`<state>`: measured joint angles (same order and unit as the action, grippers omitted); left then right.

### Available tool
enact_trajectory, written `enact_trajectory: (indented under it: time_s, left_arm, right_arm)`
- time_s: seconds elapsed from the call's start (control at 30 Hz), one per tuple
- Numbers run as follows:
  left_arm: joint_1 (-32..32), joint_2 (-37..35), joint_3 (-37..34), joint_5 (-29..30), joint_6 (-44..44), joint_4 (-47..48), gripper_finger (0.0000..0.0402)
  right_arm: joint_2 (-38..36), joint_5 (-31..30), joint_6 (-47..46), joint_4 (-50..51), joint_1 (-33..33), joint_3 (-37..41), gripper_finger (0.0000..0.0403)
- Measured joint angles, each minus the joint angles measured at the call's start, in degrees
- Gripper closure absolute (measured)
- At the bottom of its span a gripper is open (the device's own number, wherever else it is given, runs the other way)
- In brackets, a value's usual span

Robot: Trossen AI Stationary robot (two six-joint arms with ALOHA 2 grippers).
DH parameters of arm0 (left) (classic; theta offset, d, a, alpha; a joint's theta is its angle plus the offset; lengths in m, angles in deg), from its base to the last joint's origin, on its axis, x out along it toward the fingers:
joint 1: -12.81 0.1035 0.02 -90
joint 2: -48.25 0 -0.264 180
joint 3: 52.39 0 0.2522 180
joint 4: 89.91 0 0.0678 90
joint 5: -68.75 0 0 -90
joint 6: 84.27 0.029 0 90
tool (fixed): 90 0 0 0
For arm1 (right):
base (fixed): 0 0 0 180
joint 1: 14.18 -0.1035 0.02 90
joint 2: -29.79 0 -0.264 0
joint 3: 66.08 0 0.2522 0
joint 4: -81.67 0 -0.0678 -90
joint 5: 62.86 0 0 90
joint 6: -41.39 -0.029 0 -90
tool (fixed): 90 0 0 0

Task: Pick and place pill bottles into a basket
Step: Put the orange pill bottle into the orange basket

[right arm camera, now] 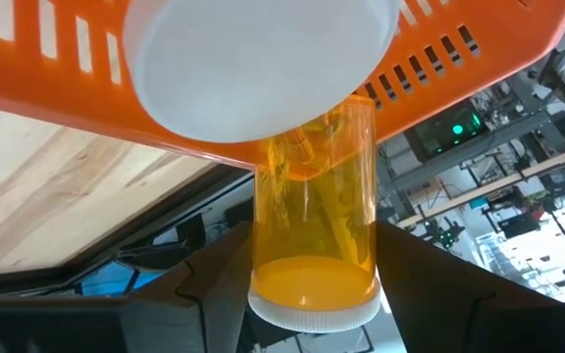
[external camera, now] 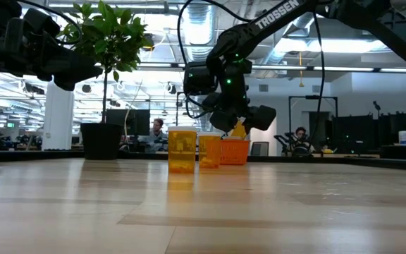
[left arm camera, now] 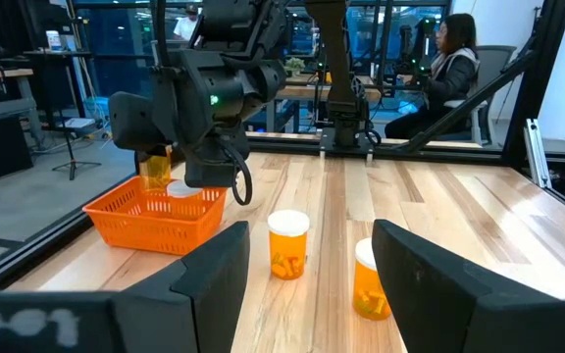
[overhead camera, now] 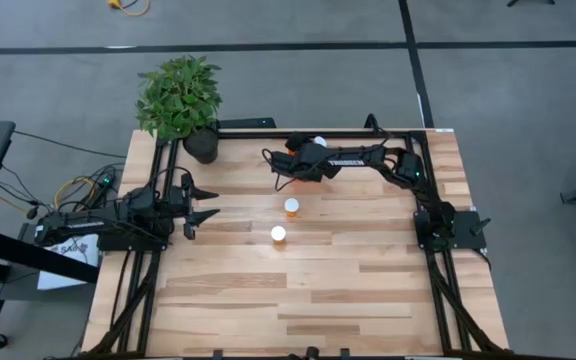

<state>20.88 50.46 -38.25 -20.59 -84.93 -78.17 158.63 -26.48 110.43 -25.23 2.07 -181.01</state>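
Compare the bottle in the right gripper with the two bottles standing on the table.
The held bottle hangs over the orange basket, clamped in the right gripper; the two table bottles stand free on the wood. The held one is off the table; they stand upright. All share amber bodies and white caps.

Bright overhead light, backlit low view, sharp.

We are looking at a pale wooden plank tabletop (overhead camera: pixel 308 290) edged by a dark frame. Two pill bottles (overhead camera: pixel 292 207) (overhead camera: pixel 279 235) are standing upright near its middle, close together but apart, white caps up. An orange basket (left arm camera: pixel 155 218) is sitting on the boards toward the far edge, beyond the bottles. A dark plant pot (overhead camera: pixel 200 145) holding a leafy green plant is resting at the far left corner.
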Motion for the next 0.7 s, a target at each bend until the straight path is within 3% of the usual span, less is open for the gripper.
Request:
enact_trajectory:
  time_s: [0.7]
  left_arm:
    - [-0.02, 0.01, -0.01, -0.01, -0.01, 0.02, 0.0193]
  right_arm:
    - [-0.02, 0.62, -0.01, -0.16, 0.0, 0.0, 0.0195]
